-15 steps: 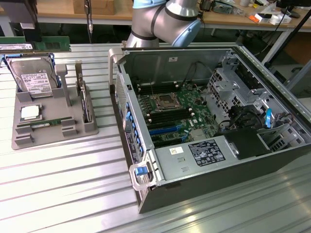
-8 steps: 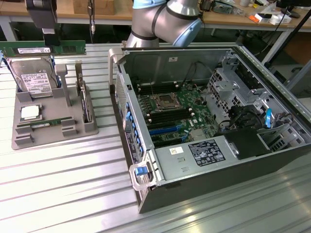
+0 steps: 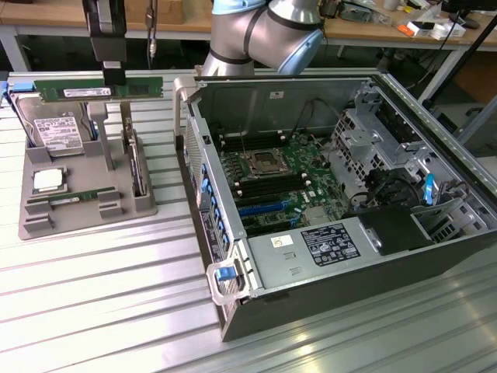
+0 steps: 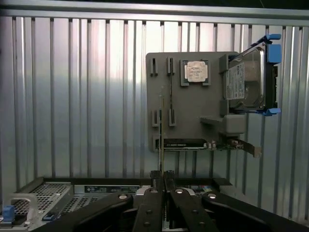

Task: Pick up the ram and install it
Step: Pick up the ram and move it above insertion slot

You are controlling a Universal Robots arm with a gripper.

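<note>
Ram (image 3: 74, 90) hangs level in the air above the grey holder (image 3: 46, 225). The gripper (image 3: 114, 80) pinches it near the middle of its upper edge, fingers closed on it. The wrist view looks down the board edge-on (image 4: 161, 135), with the gripper (image 4: 161, 175) clamped flat on both faces. The stick is clear of the holder's upright posts (image 3: 105, 140) and touches nothing else.

The step in hand, as I judge it, is the carry toward the open computer case (image 3: 190, 116), which stands just beside the holder toward the exterior view's right. Doing it well means keeping the stick level and steady. So thin a board, held at one spot, could pivot in the grip if it brushed anything. The case's raised side wall lies between the ram and the motherboard (image 3: 279, 175), so height is worth holding until the stick is past that wall. The long dark slots (image 3: 231, 165) beside the processor socket (image 3: 264, 162) run roughly the way the ram points now, so alignment will probably call for little turn of the wrist.

A second stick (image 3: 74, 199), the processor chip (image 3: 48, 181) and the hard drive (image 3: 58, 134) sit in the holder on the worktop (image 3: 116, 295) and are best left alone.
</note>
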